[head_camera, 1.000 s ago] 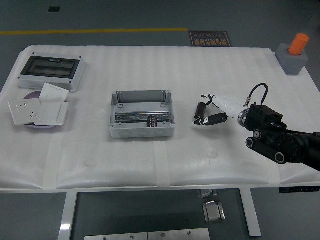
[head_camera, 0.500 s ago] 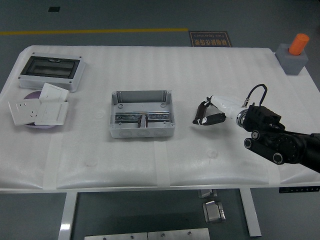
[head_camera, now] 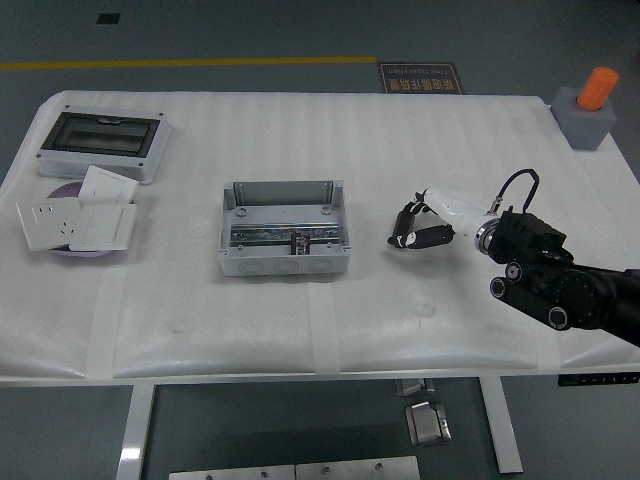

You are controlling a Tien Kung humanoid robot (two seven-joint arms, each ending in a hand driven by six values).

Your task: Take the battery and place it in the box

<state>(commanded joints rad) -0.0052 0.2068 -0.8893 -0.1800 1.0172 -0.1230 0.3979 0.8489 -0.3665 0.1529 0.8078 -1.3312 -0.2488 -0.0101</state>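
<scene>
Gripping: right hand [head_camera: 418,226] fingers curled narrowly around the dark battery [head_camera: 405,222], it seems, so it can be carried.
Box [head_camera: 283,229]: open-topped, well left of fingertips, awaiting the drop.

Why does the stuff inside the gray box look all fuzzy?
In the head view, the gray box is small and its inside is dark, so the parts there blur together; the white table is evenly lit, with soft shadows and no strong glare.
</scene>
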